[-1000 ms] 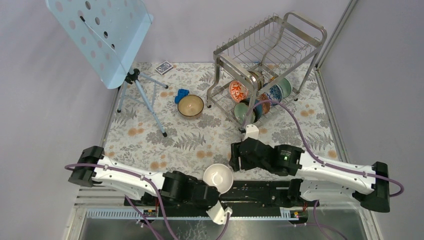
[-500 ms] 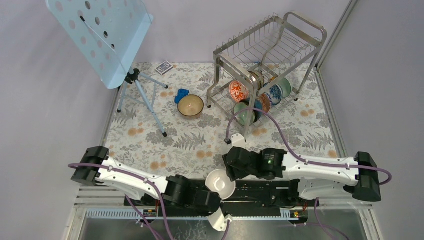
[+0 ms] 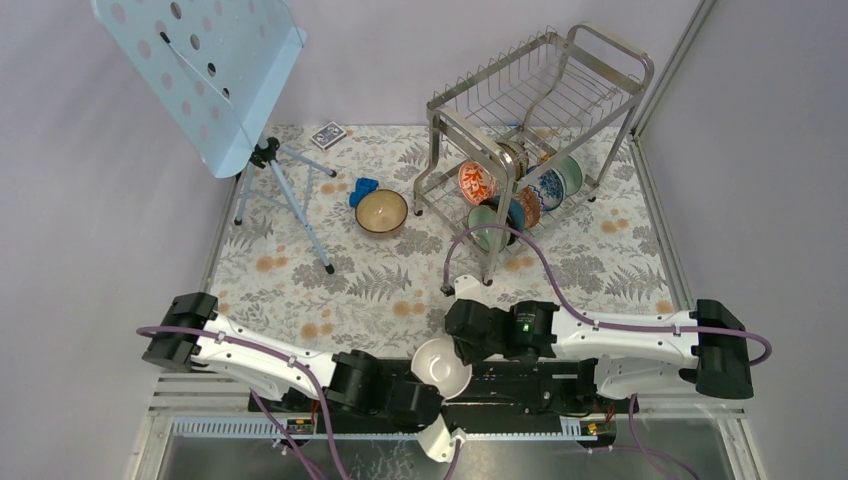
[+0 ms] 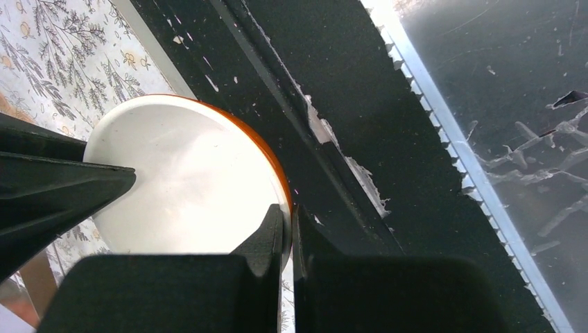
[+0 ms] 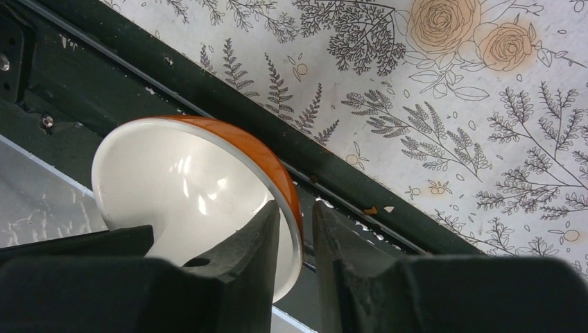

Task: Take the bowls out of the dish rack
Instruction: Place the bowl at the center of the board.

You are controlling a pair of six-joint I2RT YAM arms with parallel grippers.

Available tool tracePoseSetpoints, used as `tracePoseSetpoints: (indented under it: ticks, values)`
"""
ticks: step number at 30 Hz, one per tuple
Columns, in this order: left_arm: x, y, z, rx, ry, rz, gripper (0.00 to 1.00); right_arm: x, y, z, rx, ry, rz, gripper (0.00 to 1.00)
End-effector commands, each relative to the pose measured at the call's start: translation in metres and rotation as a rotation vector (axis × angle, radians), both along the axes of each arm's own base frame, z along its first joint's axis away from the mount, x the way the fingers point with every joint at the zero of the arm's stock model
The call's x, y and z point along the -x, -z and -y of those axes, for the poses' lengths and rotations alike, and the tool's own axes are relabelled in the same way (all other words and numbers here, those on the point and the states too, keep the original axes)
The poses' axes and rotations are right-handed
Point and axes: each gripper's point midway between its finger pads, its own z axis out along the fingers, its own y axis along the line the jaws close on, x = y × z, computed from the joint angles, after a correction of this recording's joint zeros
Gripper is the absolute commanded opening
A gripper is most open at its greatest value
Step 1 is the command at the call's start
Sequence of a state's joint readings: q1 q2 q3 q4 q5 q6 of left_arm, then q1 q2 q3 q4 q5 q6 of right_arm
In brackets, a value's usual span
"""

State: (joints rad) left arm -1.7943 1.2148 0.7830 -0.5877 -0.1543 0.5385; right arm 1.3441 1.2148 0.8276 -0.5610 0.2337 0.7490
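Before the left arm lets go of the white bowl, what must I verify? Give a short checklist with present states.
1. The left gripper is shut on the white bowl rim: ok.
2. The right gripper has one finger on each side of that rim: ok.
3. The right gripper presses the rim firmly: not ok, it is still closing.
4. The bowl hangs free of the table: cannot tell.
5. The dish rack is unloaded: not ok, several bowls stand inside.

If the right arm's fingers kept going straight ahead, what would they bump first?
Probably the round white ceramic bowl with the orange outside: its rim sits between the fingers of the right gripper.
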Motion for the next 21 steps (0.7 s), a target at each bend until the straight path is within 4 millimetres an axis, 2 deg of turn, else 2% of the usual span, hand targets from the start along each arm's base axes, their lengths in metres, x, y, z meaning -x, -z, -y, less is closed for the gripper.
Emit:
tracePoseSetpoints:
  ticks: [1,4,6,8,9,13,16,17,21]
  values:
    - [0.005,-0.023,0.018,0.108,-0.014,-0.022,0.00,0.004,-0.003,-0.009,-0.026,-0.016,-0.004,0.28]
    - [0.004,-0.026,0.022,0.132,-0.031,-0.023,0.00,0.005,-0.003,-0.010,-0.022,-0.018,-0.003,0.16]
    - [0.001,-0.026,0.026,0.153,-0.072,-0.016,0.00,0.003,-0.004,-0.009,-0.020,-0.006,0.006,0.00]
    - [-0.006,-0.027,0.030,0.184,-0.152,-0.009,0.00,0.001,-0.006,-0.008,-0.022,0.007,0.015,0.00]
    - [-0.010,-0.029,0.032,0.203,-0.197,-0.009,0.03,0.000,-0.007,-0.006,-0.020,0.018,0.023,0.00]
    - [-0.022,-0.032,0.032,0.285,-0.357,-0.025,0.53,-0.010,-0.012,0.003,-0.028,0.090,0.068,0.00]
    - [-0.044,-0.044,0.031,0.394,-0.548,0.005,0.82,-0.021,-0.016,0.011,-0.040,0.157,0.119,0.00]
    - [-0.051,-0.045,0.028,0.416,-0.604,0.020,0.96,-0.025,-0.018,0.012,-0.049,0.180,0.140,0.00]
    - [-0.070,-0.058,0.022,0.511,-0.836,0.007,0.99,-0.041,-0.028,0.023,-0.077,0.277,0.211,0.00]
